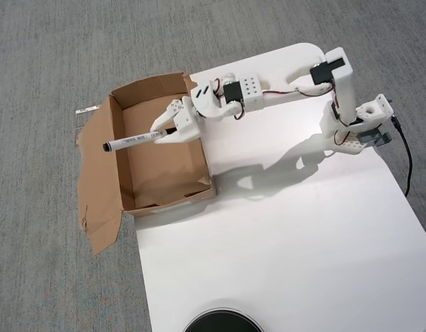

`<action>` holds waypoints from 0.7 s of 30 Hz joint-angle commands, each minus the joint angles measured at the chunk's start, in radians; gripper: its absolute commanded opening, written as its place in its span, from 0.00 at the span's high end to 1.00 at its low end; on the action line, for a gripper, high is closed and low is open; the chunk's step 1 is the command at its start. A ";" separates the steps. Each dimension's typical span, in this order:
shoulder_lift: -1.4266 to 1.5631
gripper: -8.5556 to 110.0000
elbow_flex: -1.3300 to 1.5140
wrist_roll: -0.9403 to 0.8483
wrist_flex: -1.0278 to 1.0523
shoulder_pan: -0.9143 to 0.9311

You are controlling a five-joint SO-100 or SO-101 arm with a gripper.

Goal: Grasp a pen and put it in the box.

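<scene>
In the overhead view the white pen (133,141) hangs over the open brown cardboard box (196,133), lying nearly level with its black end pointing left past the box's left wall. My white gripper (164,133) is shut on the pen's right end, above the box's interior near its right wall. The arm stretches in from its base at the right. The box's wide flap (99,173) lies folded outward on the carpet to the left.
A white sheet (282,228) covers the floor right of the box, with the arm's base (355,128) and a black cable (405,155) at its right edge. A dark round object (222,321) sits at the bottom edge. Grey carpet surrounds everything.
</scene>
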 commanded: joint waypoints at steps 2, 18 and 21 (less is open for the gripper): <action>-0.017 0.91 -0.025 0.005 -0.002 0.005; -0.017 0.83 -0.025 0.007 0.000 0.005; -0.017 0.77 -0.025 0.007 0.000 0.005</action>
